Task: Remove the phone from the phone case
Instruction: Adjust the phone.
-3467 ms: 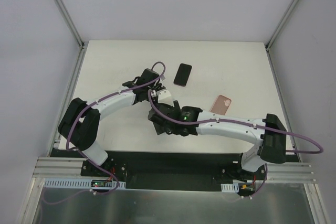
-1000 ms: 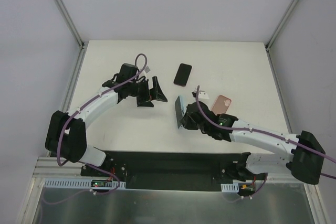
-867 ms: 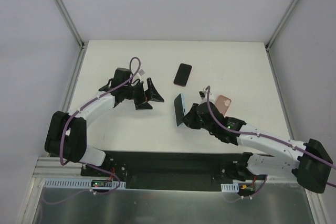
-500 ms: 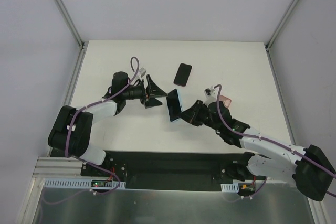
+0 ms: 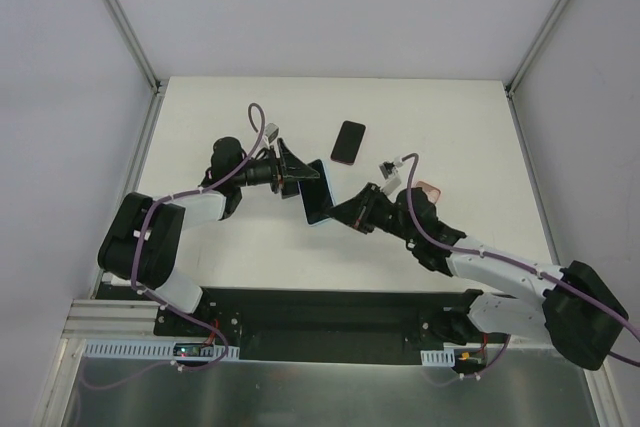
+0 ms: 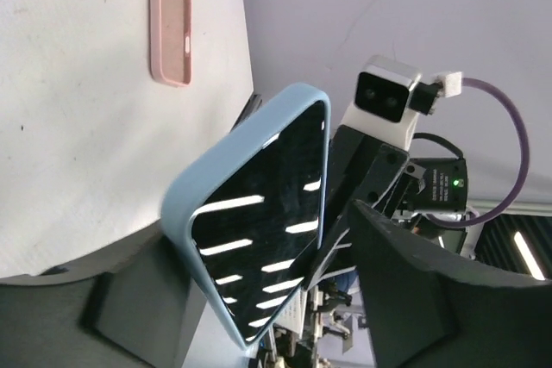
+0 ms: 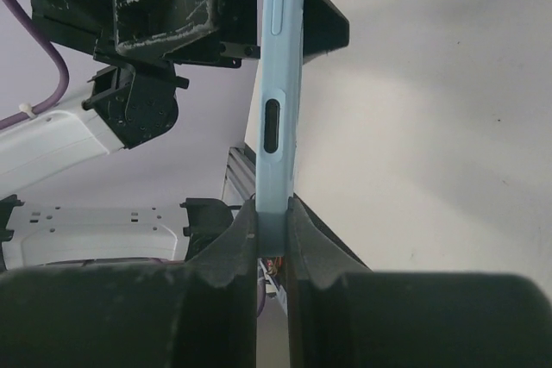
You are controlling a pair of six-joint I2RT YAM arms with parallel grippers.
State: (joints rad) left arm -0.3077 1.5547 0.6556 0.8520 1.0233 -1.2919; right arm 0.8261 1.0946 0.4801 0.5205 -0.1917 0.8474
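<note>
A phone [image 6: 267,213] with a black screen sits inside a light-blue phone case [image 5: 316,197], held roughly flat above the table. My right gripper [image 7: 272,234] is shut on the case's lower edge [image 7: 274,127], seen from above at its right end [image 5: 347,214]. My left gripper [image 5: 293,170] straddles the other end of the cased phone. In the left wrist view one of its fingers [image 6: 129,299] lies against the case's back, while the other finger [image 6: 423,299] stands off the screen with a gap. The left jaws are open around the phone.
A second black phone [image 5: 348,142] lies flat at the back middle of the white table [image 5: 450,127]. A pink empty case [image 6: 170,19] lies to the right, partly hidden behind my right arm [image 5: 428,190]. Purple cables loop over both wrists.
My right gripper carried the cased phone leftward and the left gripper came to meet it. The left jaws have narrowed from wide open to either side of the phone.
</note>
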